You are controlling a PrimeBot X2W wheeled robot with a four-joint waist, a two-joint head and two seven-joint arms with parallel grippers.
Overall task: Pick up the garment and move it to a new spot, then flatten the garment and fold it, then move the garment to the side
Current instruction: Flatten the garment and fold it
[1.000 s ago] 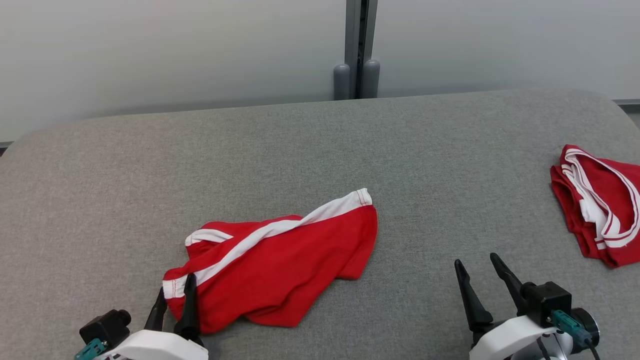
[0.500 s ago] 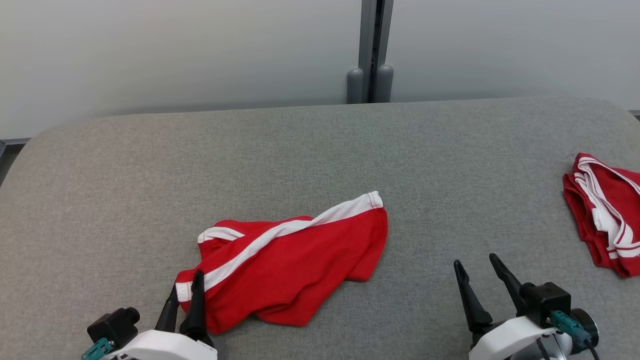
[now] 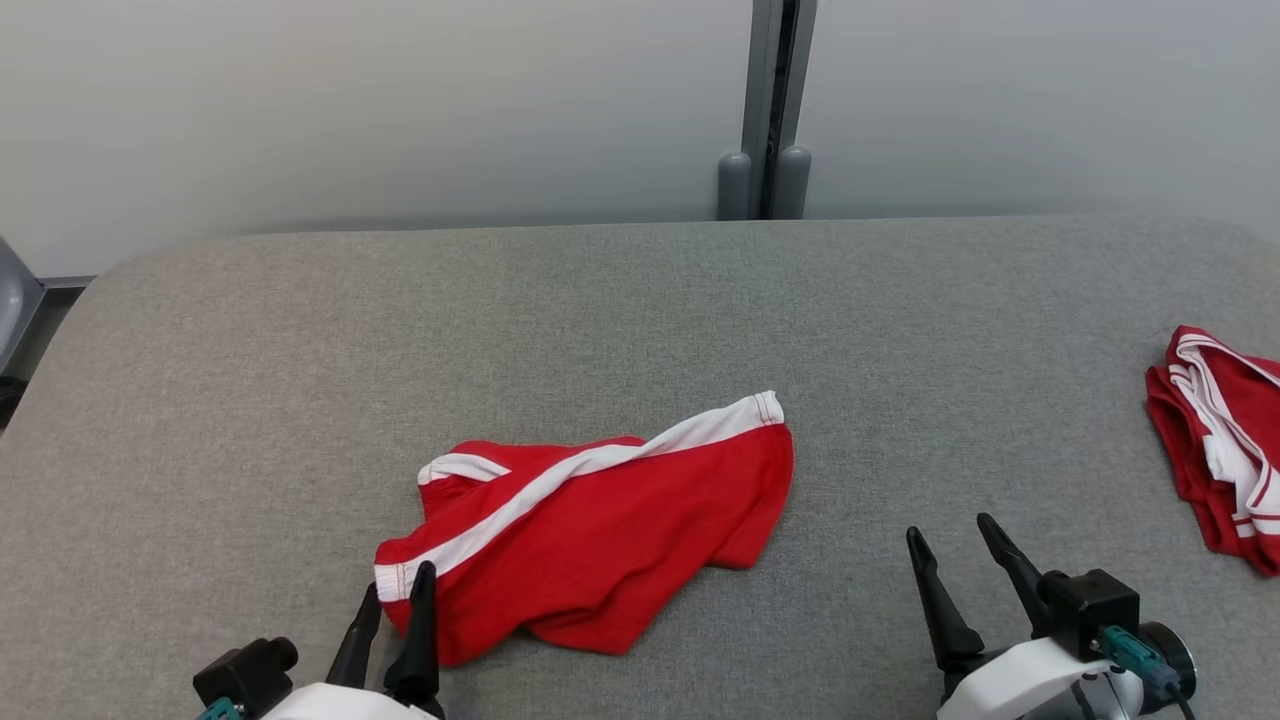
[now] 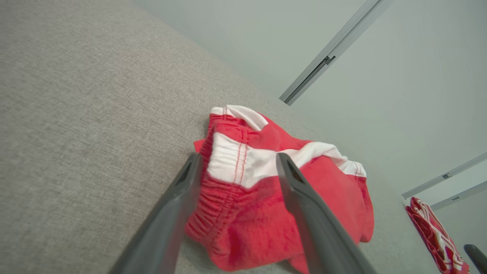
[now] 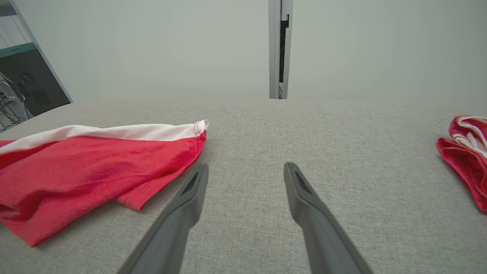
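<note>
A red garment (image 3: 600, 530) with a white stripe and red waistband lies crumpled on the grey padded table (image 3: 600, 300), near the front middle. My left gripper (image 3: 398, 582) is at the garment's near-left corner. In the left wrist view its open fingers (image 4: 239, 156) stand on either side of the elastic waistband corner (image 4: 243, 213), with no squeeze on the cloth. My right gripper (image 3: 948, 526) is open over bare table to the right of the garment. In the right wrist view (image 5: 246, 165) the garment's hem (image 5: 76, 171) lies just left of its fingers.
A second red and white garment (image 3: 1215, 460) lies bunched at the table's right edge, also in the right wrist view (image 5: 466, 160). A grey post (image 3: 765, 110) stands against the pale wall behind the table. Open table stretches behind and to the left of the garment.
The head view has swung, so the table and garment slid to the right and slightly down. The garment and left gripper are now nearer to the right gripper.
</note>
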